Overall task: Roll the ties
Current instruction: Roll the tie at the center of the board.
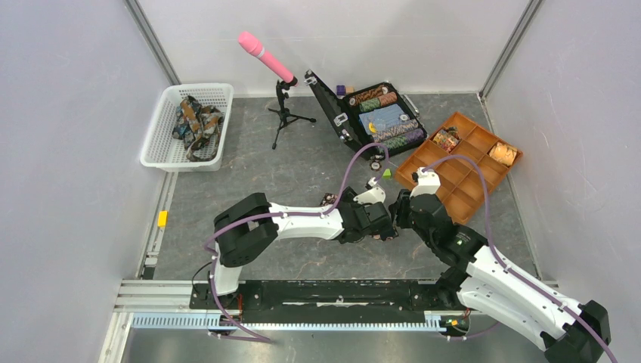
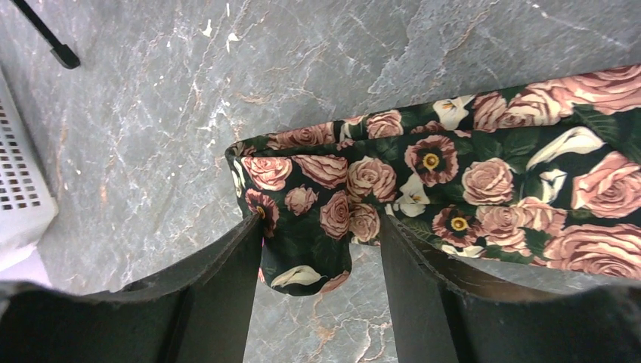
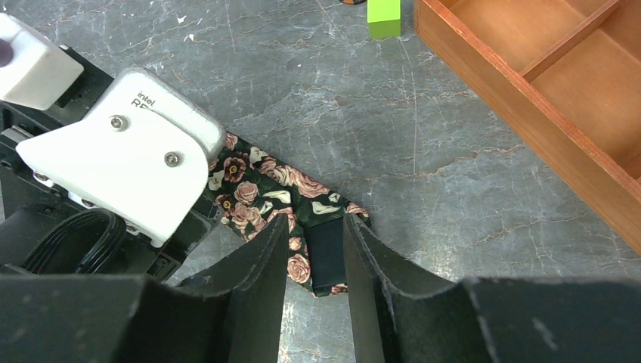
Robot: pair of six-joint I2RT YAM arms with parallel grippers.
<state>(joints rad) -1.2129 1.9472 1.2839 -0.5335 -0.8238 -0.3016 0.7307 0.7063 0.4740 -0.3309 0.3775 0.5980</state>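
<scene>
**Both pincers near the rose-print tie at mid-table**

I am stretching my left arm low across the grey marbled table (image 1: 302, 159), elbow bent back near its base and forearm running out to my right. My right arm is reaching in from the near right corner, angled forward and to my left, so the two wrists are almost nose to nose.

The rose-print tie (image 2: 469, 174) is lying flat on the table between them. My left pincer (image 2: 317, 227) is pointing down at its folded end, with the fold standing up between the fingers. It is touching one finger, with a sliver of table showing beside the other. The jaws are standing fairly wide, and I cannot tell whether they are actually pressing the cloth.

My right pincer (image 3: 314, 227) is hovering above the tie's other end, jaws narrow, the fabric showing through the gap between the fingers. The white camera housing (image 3: 121, 144) of my left wrist is sitting just beside it, over the tie.

The wooden compartment tray (image 3: 529, 125) is lying near my right pincer, with a green block (image 3: 384, 19) just off its corner. A dark patterned coil (image 1: 446, 140) and a tan-gold coil (image 1: 503, 153) are sitting in separate compartments. More ties (image 1: 196, 121) are lying heaped in the white basket (image 1: 185, 162) at the far left.
</scene>
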